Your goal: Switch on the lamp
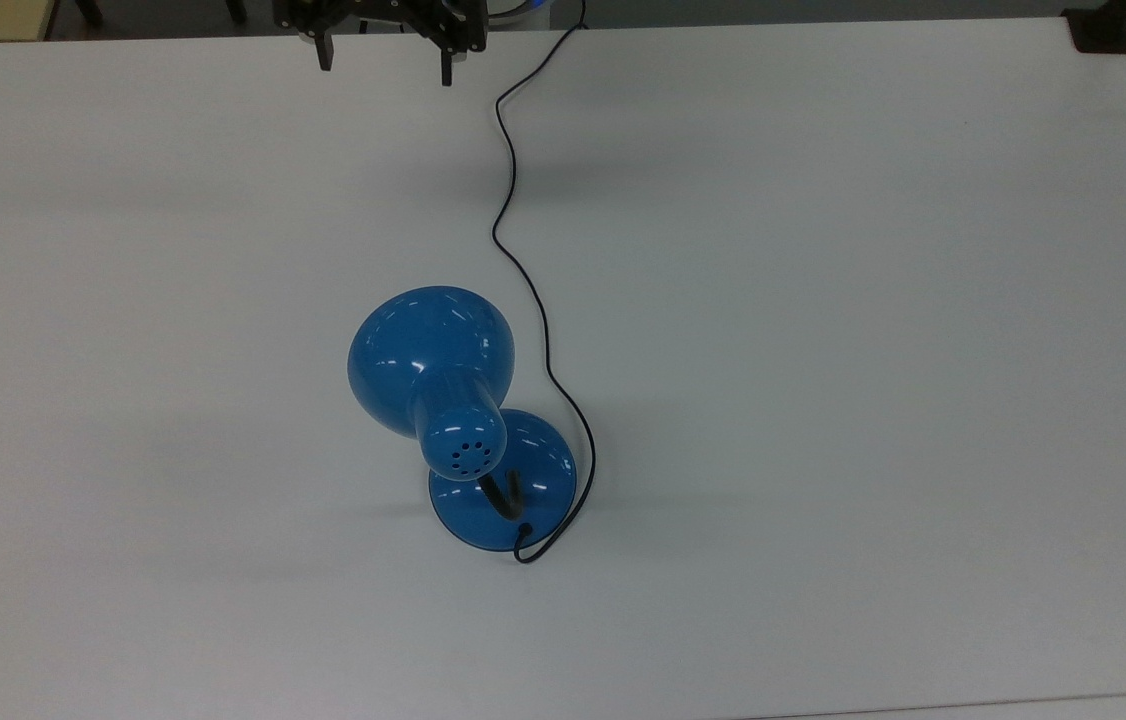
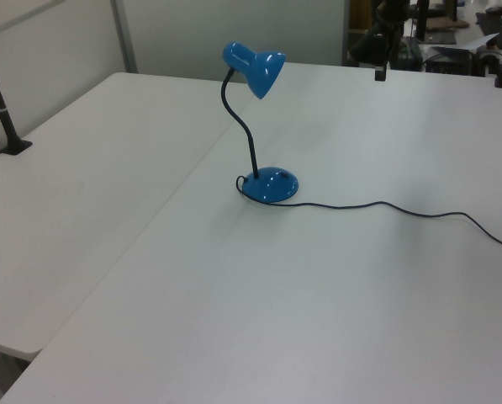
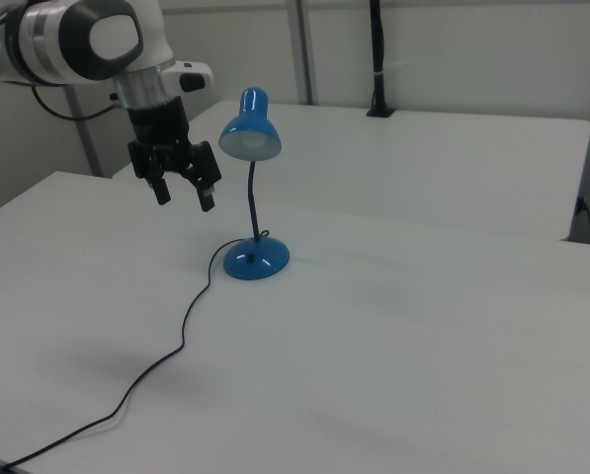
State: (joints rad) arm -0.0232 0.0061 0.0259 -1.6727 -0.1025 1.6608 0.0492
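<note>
The blue lamp stands upright near the middle of the white table [image 1: 823,400], with its dome shade [image 1: 431,355] bent over on a black gooseneck [image 1: 503,495] above the round blue base [image 1: 538,470]. In the left view the shade [image 2: 255,67] leans to the right over the base [image 2: 272,183]. No glow shows under the shade [image 3: 249,128] in the right view. A thin black cord [image 1: 513,200] snakes from the base to the table's far edge. My gripper [image 1: 385,62] hangs open and empty above that far edge, well away from the lamp. In the right view the gripper [image 3: 184,197] is left of the shade.
A black clamped post [image 3: 379,109] stands at the far edge of an adjoining table, and another black foot [image 1: 1103,35] shows in the top view's upper right corner. The cord [image 3: 166,360] trails across the table in the right view's lower left.
</note>
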